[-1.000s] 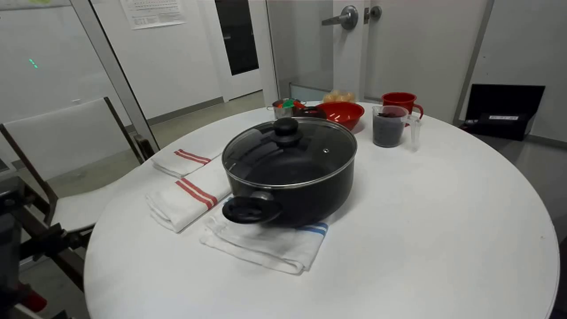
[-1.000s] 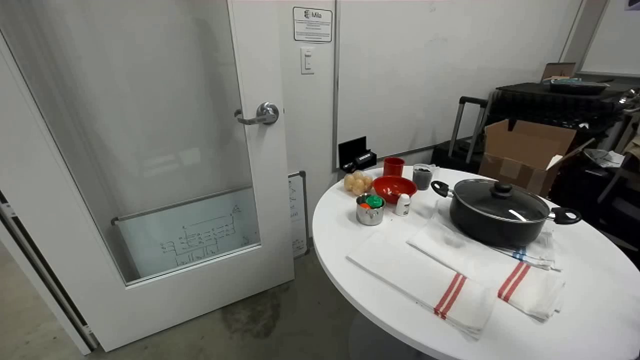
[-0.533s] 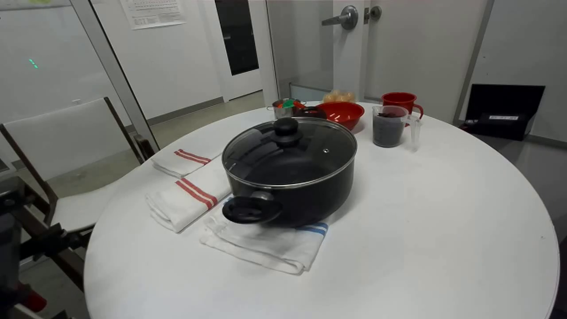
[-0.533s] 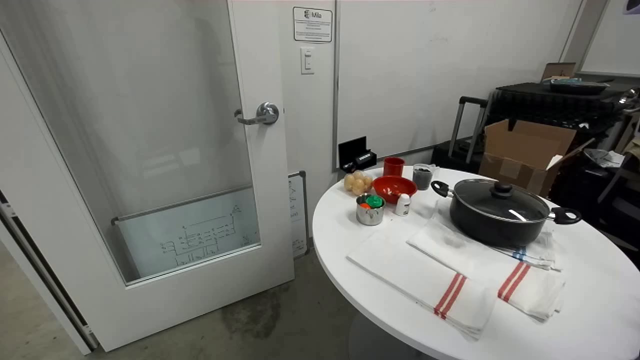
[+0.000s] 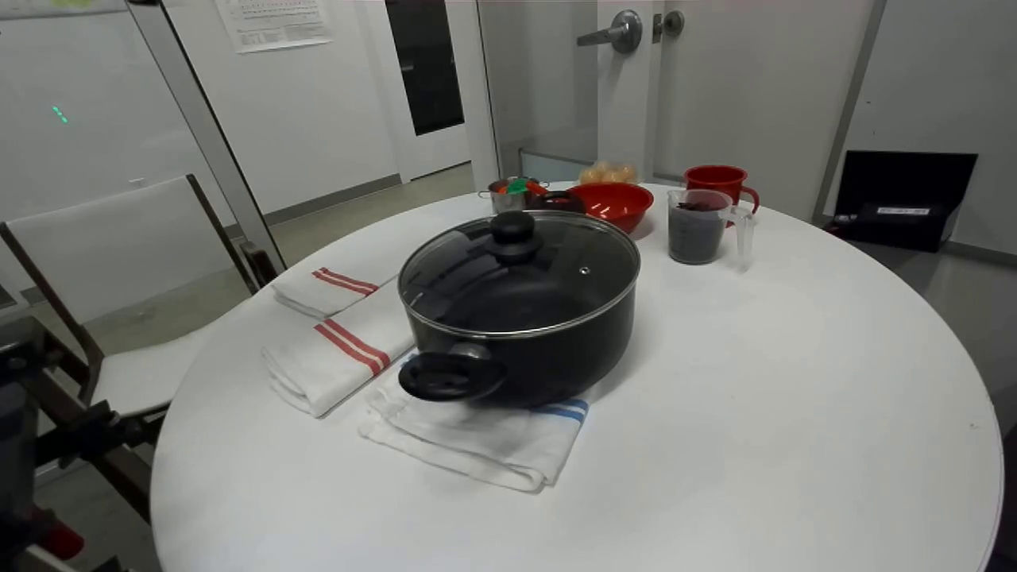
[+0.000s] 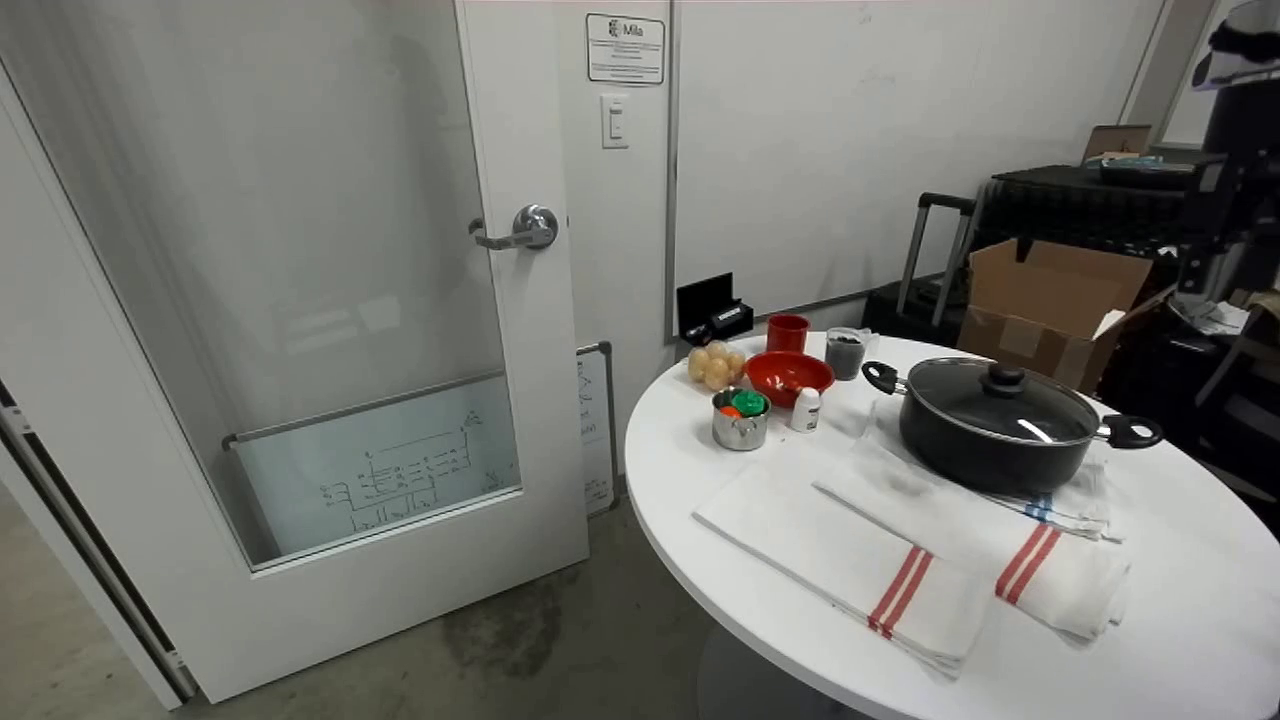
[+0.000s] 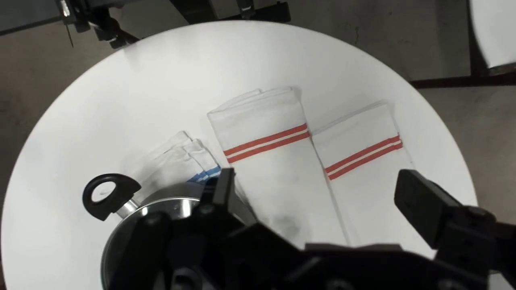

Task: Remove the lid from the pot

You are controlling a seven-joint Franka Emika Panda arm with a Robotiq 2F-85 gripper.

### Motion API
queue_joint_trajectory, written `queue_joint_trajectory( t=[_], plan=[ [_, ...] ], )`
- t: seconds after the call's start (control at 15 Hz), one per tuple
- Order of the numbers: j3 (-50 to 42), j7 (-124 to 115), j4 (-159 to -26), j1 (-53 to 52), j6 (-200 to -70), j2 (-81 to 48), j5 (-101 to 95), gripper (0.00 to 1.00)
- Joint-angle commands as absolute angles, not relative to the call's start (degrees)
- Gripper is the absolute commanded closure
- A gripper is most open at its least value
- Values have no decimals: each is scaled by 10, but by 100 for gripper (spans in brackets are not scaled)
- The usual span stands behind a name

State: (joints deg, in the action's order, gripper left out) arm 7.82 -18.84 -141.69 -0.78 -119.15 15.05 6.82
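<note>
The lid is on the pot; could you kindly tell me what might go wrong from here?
The open tool frames red-striped towels in the wrist view, not the knob, so descending here might miss. The pot rests at least partly on a blue-striped towel, so a bump could shift it.

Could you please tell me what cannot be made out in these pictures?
Wrist view: much of the lid, behind the gripper and past the bottom edge.
Every view: part of the blue-striped towel, hidden beneath the pot.
In an exterior view: fine print on the Mila sign, too small to read; the robot arm, cut off by the right edge.
</note>
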Motion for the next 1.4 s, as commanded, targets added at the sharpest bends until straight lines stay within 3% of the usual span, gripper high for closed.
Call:
queue_joint_trajectory(
  t=[0.0,1.33],
  plan=[
    [51,-181,-1387,9,-1221,77,39,0],
    [-58,-140,-1108,36,-1267,-305,-14,0]
  ],
)
